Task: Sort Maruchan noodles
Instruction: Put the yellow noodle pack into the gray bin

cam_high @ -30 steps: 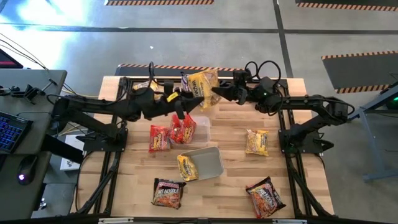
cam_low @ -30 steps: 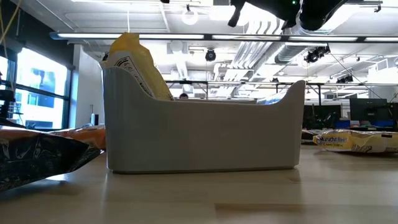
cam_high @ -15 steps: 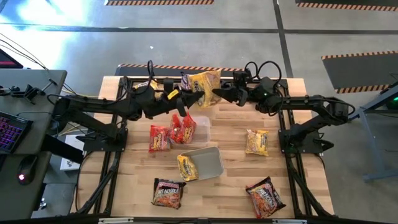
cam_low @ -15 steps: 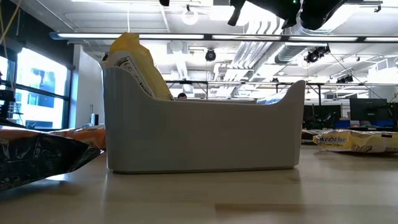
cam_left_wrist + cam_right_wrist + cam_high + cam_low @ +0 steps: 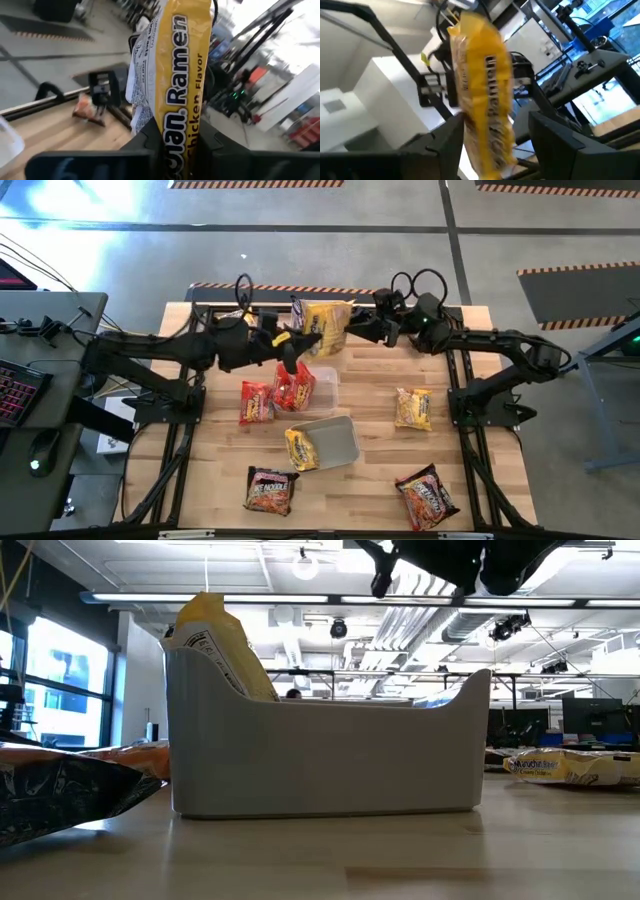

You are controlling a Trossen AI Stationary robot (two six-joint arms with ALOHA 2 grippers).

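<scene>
The left gripper is found closed on the lower edge of a yellow chicken ramen packet, which is held upright in the air over the far middle of the table. In the left wrist view the packet is seen pinched tightly between the two dark fingers. The left arm is extended from the left side of the table toward the centre, nearly level.

The right gripper is positioned at the opposite side of the same packet, with the right arm stretched in from the right. In the right wrist view the fingers are seen spread apart on either side of the packet, with a gap visible toward the farther finger; a grip is not shown.

Below the held packet, red packets are seen standing in a clear tub, and a further red packet lies just beside it. A second tub holds a yellow packet at its left end. Another yellow packet lies on the right of the table. Two dark packets are noted near the front edge, well apart.
</scene>
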